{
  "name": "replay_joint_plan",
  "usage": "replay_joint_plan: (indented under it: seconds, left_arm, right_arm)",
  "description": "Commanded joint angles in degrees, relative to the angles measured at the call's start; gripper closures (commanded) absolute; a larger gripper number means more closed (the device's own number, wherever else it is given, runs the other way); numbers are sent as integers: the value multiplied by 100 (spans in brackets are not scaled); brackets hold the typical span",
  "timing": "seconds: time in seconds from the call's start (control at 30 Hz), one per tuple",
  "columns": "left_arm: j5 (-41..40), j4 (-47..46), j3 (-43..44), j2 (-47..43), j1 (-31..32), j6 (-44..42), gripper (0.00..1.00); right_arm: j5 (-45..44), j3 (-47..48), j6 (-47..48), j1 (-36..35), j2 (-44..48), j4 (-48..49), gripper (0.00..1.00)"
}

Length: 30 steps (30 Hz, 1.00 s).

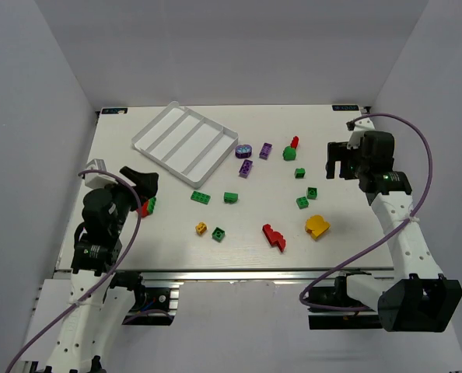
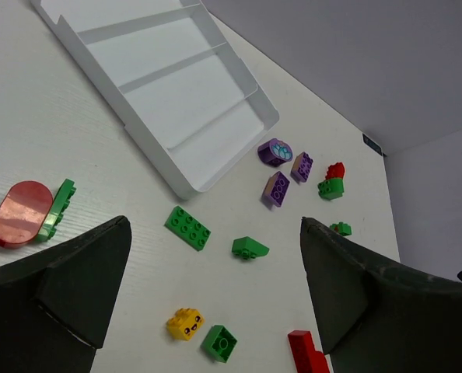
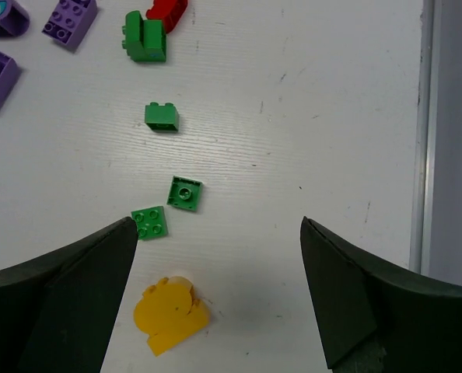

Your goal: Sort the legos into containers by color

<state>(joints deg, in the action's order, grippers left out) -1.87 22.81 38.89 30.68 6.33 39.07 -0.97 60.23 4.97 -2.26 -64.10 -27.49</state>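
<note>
Sorting looks to be at its very start: the four compartments of the white tray show nothing inside, and every one of the legos lies loose on the table. The left gripper hangs above the table with its fingers spread wide and nothing between them. Just ahead of its gap lie a long green brick and a green wedge, with the tray farther ahead and a little to one side. A red rounded piece touches a green piece out past one finger; whether those two are clipped together I cannot tell. The right gripper is likewise spread and empty. A yellow-orange piece sits close in, beside one of its fingers, and two small green squares lie just ahead of that. The tray is well apart from this gripper, on the far side of the scatter. The next move, as I judge it, calls for choosing one brick, dropping the open fingers to straddle it squarely, closing, then carrying it to a compartment that will hold that colour alone.
</note>
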Motion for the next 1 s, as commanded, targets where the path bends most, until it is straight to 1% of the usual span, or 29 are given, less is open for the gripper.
replay_joint_plan:
  seconds: [0.0,0.03,0.1,0.17,0.2,0.23,0.3,0.33,0.37,0.4,0.47,0.5,0.53,0.57,0.6,0.63,0.67,0.7,0.73,0.77,0.8,0.83,0.87,0.9,0.93,0.97]
  left_arm:
    - [160,110,127,-9,-9,57,2]
    - [169,127,118,-18,-9,66,2]
    - [178,154,110,-27,-9,83,2]
    - [169,233,118,-27,-9,83,2]
    - [169,276,118,-27,-9,83,2]
    - [152,364,118,-35,-9,83,2]
    - [160,400,127,-62,-9,92,2]
    - [169,417,101,-62,-9,92,2]
    - [178,409,92,-97,-9,101,2]
    - [169,435,83,-114,-9,101,2]
    - [178,444,75,-123,-9,92,3]
    - [178,444,74,-123,-9,83,5]
    - [178,453,83,-97,-9,66,10]
    - [178,461,83,-88,-9,48,14]
    - [178,488,83,-79,-9,48,18]
    - [256,488,75,-53,-9,31,32]
    - [388,488,57,-27,-9,31,51]
    - [389,488,57,-27,-9,31,51]
    - [389,505,57,8,-9,22,65]
    - [380,523,66,35,-9,4,71]
    - [293,610,118,61,-9,4,72]
    - [266,680,153,96,-9,4,72]
    - [92,759,206,218,-9,-4,64]
    - [-145,1004,345,289,-9,-13,56]
    - [-269,1154,434,394,-9,-5,46]
    - [-366,1295,513,630,-9,-5,32]
  right_arm:
    - [605,-2,214,-2,230,41,10]
    - [1207,-89,641,-2,274,41,10]
    - [2070,-186,1493,-2,432,-116,10]
    - [3263,-257,2643,-63,503,-527,11]
    - [3548,-283,2962,-99,564,-643,11]
    - [4230,-310,3531,-160,582,-922,11]
    - [4376,-301,3922,-239,574,-1162,11]
    - [4821,-257,4202,-248,574,-1328,11]
    - [5017,-222,4805,-248,548,-1573,11]
    - [5097,-231,4637,-257,556,-1628,11]
    - [5273,-327,4206,-257,556,-1383,11]
    - [5318,-336,4205,-266,504,-1382,15]
    - [5318,-354,4144,-275,477,-1330,21]
    - [5274,-380,3961,-283,390,-1225,38]
    - [5239,-371,3698,-292,328,-1155,47]
    - [5204,-345,3626,-301,267,-1171,66]
    - [5186,-284,3494,-310,153,-1258,73]
    - [5186,-292,3493,-310,108,-1259,73]
    - [5186,-310,3415,-319,90,-1251,72]
    - [5195,-345,3388,-327,116,-1233,60]
    - [5169,-415,3370,-362,143,-1216,49]
    - [5082,-450,3283,-424,169,-1085,30]
    - [5028,-485,3247,-459,230,-1049,24]
    - [5011,-520,3229,-477,240,-1022,20]
    - [5010,-521,3203,-494,240,-1013,19]
    - [5028,-547,3142,-503,222,-987,19]
